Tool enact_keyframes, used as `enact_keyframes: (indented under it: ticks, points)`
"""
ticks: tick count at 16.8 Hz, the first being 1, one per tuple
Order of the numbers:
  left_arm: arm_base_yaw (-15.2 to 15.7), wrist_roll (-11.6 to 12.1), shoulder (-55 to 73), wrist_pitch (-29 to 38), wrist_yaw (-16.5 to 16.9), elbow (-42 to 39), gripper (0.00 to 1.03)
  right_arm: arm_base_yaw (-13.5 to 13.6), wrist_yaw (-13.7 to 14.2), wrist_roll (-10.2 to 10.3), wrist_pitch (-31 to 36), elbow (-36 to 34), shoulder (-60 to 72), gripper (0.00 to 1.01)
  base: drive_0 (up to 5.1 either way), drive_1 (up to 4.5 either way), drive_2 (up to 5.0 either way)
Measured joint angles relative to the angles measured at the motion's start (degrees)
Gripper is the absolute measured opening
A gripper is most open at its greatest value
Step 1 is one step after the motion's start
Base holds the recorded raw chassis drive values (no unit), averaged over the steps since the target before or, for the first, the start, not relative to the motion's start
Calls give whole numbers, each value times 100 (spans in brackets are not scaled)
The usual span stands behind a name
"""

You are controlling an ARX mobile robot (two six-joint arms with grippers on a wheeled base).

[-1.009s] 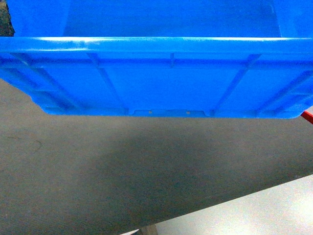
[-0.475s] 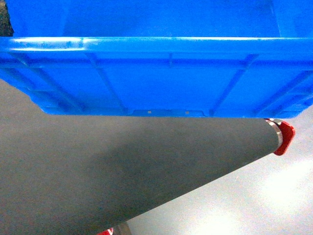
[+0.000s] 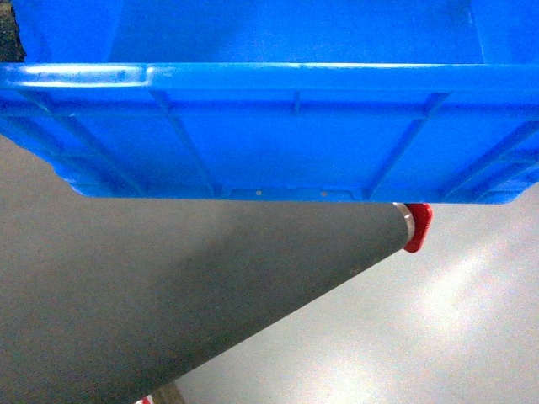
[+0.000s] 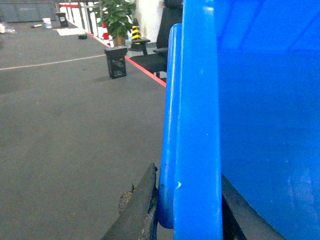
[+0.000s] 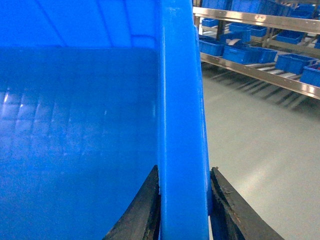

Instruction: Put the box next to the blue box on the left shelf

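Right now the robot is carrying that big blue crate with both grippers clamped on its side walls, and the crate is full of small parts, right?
Not quite. The crate is empty: the right wrist view shows its bare blue floor. The rest holds: the left gripper and the right gripper each clamp a side wall.

The left end effector (image 4: 187,210) is clamping its dark pads on either side of the box (image 4: 195,125) rim, at six o'clock in its wrist view. The right end effector (image 5: 182,210) is gripping the opposite rim likewise.
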Motion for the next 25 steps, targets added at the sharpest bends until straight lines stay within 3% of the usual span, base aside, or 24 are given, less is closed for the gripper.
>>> enact_keyframes:
  ticks: [25]
  points:
    - [0, 2, 0, 0, 2, 0, 20, 0, 2, -9, -2, 0, 0, 21, -162, -162, -162]
